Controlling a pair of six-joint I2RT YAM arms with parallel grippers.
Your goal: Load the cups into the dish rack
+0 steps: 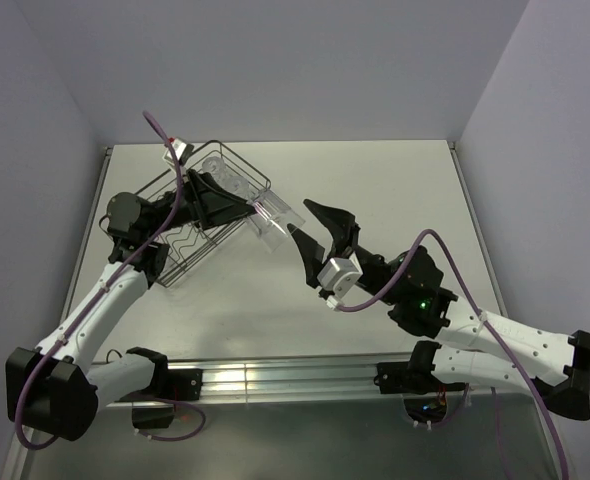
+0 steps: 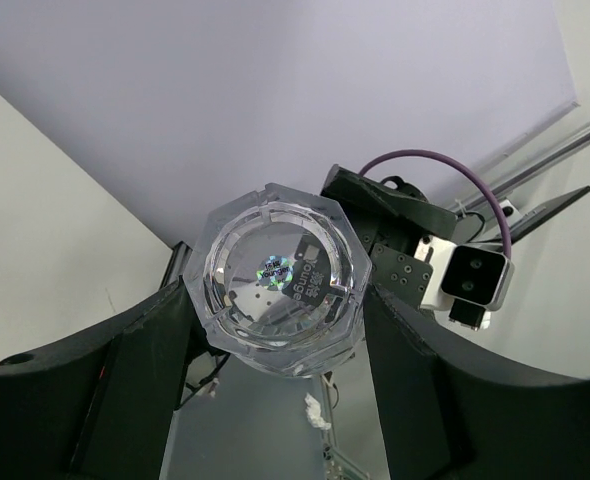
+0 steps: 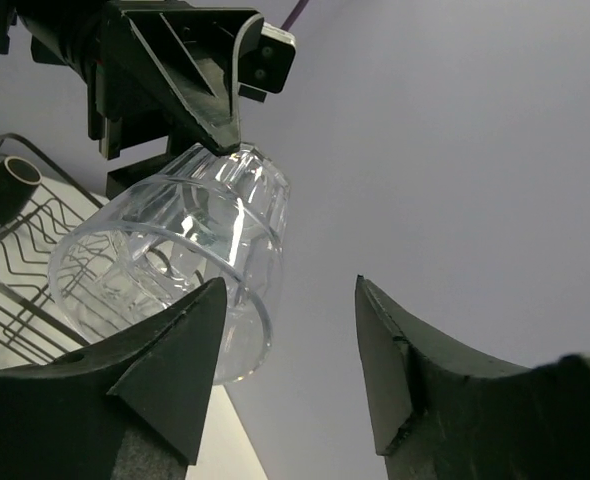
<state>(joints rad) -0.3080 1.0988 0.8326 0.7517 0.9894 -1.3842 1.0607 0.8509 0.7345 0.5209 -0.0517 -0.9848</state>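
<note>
My left gripper (image 1: 247, 208) is shut on a clear ribbed glass tumbler (image 1: 275, 218) and holds it in the air, on its side, just right of the black wire dish rack (image 1: 180, 235). In the left wrist view the tumbler's base (image 2: 280, 280) sits between my two dark fingers. My right gripper (image 1: 313, 226) is open and empty, close to the tumbler's open mouth (image 3: 175, 265), with one finger (image 3: 165, 370) beside the rim. A dark mug (image 3: 5, 187) lies in the rack (image 3: 20, 270). Clear glassware (image 1: 220, 172) shows at the rack's far end.
The rack stands askew at the back left of the white table (image 1: 395, 190). Grey walls enclose the table on three sides. A metal rail (image 1: 275, 378) runs along the near edge between the arm bases.
</note>
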